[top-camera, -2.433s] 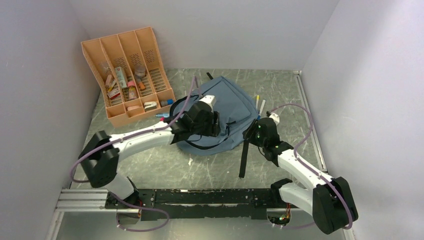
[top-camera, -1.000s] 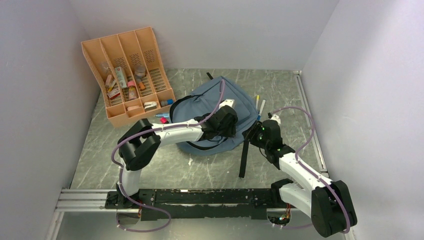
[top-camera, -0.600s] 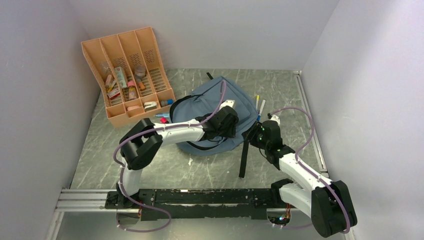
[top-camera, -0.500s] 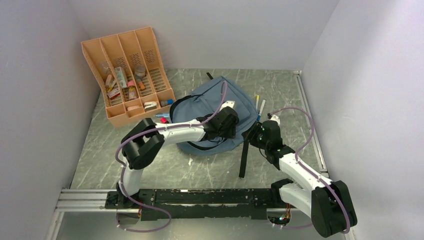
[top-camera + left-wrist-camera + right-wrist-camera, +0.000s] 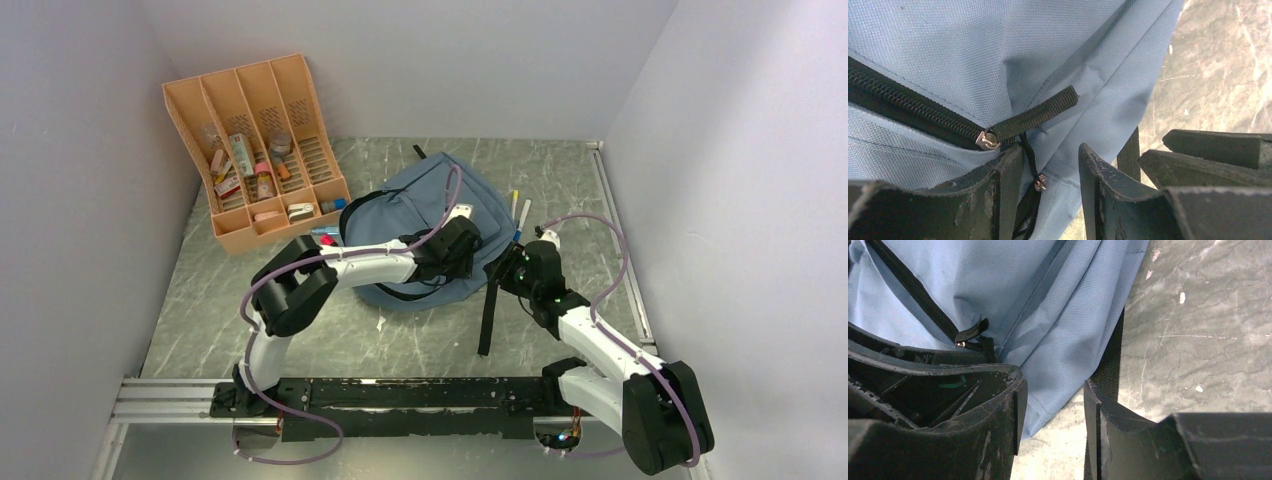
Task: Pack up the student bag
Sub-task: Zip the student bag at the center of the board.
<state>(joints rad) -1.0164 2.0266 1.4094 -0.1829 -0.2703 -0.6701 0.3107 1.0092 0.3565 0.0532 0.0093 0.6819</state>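
The student bag [image 5: 430, 195], grey-blue fabric, lies flat in the middle of the table. My left gripper [image 5: 478, 254] hovers over its lower right corner. In the left wrist view the left gripper [image 5: 1050, 167] is open, and between its fingers lie the bag fabric [image 5: 998, 45] and a thin black cord with a small metal ring [image 5: 1039, 183]. Just above its left finger sit a silver zipper slider [image 5: 985, 140] and black pull tab [image 5: 1035, 114]. My right gripper [image 5: 504, 268] is close by on the right. The right gripper [image 5: 1054, 405] is open over the bag's corner [image 5: 1048, 390], holding nothing.
An orange desk organizer [image 5: 190, 100] with several small items stands at the back left. Pens [image 5: 518, 212] lie right of the bag. A black strap [image 5: 487, 315] trails from the bag toward the near edge. Small blue and red items [image 5: 325, 235] lie beside the organizer.
The left arm has swung right across the bag to its lower right corner, slowing over the last second. The right arm has hardly moved. The left jaws are closing; the right keep about the same opening.
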